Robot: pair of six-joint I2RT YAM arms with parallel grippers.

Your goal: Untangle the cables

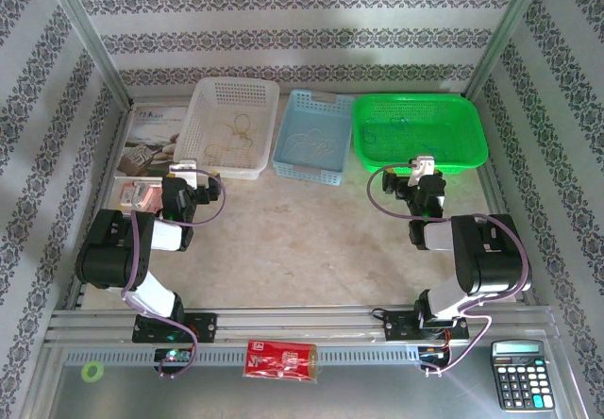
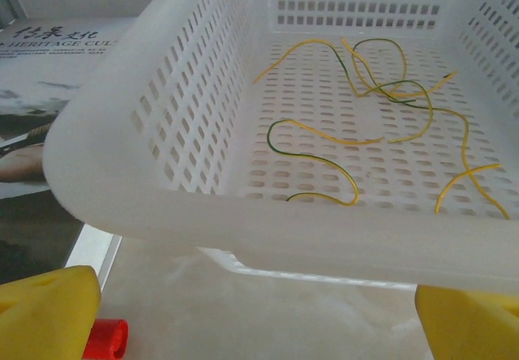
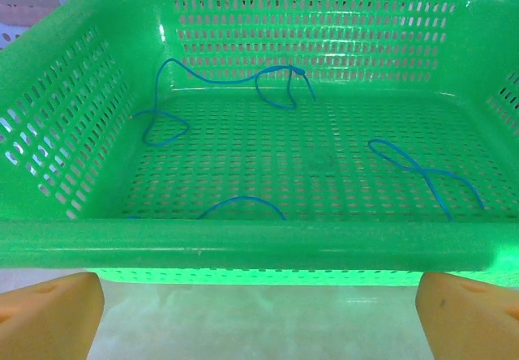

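Three baskets stand in a row at the far side of the table point(image 1: 311, 249): a white basket point(image 1: 203, 117) on the left, a blue basket point(image 1: 330, 108) in the middle and a green basket point(image 1: 472, 136) on the right, each just beside the next. The yellow cables point(image 2: 388, 91), some part green, lie loose on the white basket's floor, with several strands crossing near its far side and others trailing apart toward the near rim. The white cables point(image 1: 310, 141) lie in the blue basket, faint against its floor. The blue cables point(image 3: 284, 70) are spread across the green basket, one strand looped at the far wall, one on the right and one by the near rim. The left gripper point(image 1: 193, 175) hangs just before the white basket's near left corner, jaws spread wide and holding nothing, its yellow fingers point(image 2: 49, 311) apart at the frame's lower corners. The right gripper point(image 1: 422, 169) sits at the green basket's near rim, likewise wide and empty. A book point(image 1: 151, 136) lies left of the white basket; a red pack point(image 1: 280, 359) and a calculator point(image 1: 517, 374) rest at the near edge
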